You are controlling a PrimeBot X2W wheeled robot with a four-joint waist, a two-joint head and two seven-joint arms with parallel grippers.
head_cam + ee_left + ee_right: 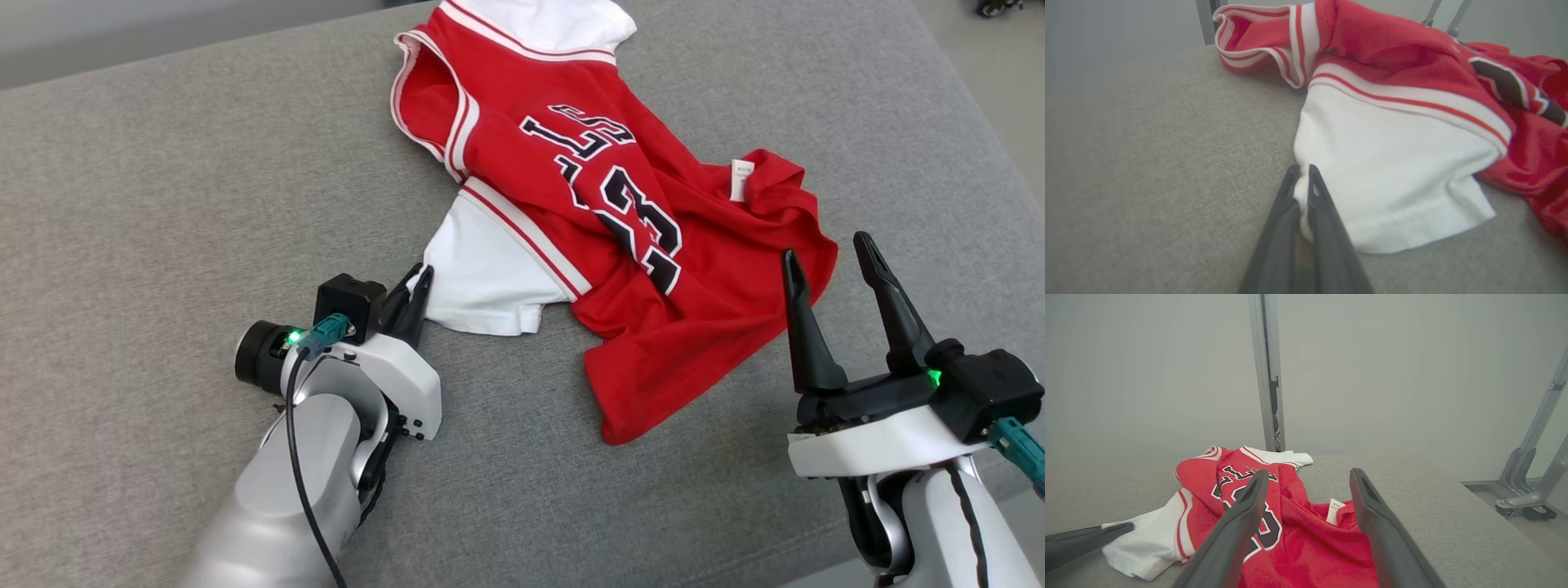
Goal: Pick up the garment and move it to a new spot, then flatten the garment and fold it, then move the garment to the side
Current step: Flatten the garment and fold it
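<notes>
With the left gripper (423, 276) clamped on the white sleeve (482, 278) of the jersey (653, 310) and the right gripper (825, 247) apart, the red hem (686, 363) should be pinched before lifting.

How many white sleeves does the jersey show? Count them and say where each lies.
2. One white sleeve lies at the jersey's near left side, pinched in the shut left gripper. The other sleeve lies at the jersey's far end. Folds may hide more.
</notes>
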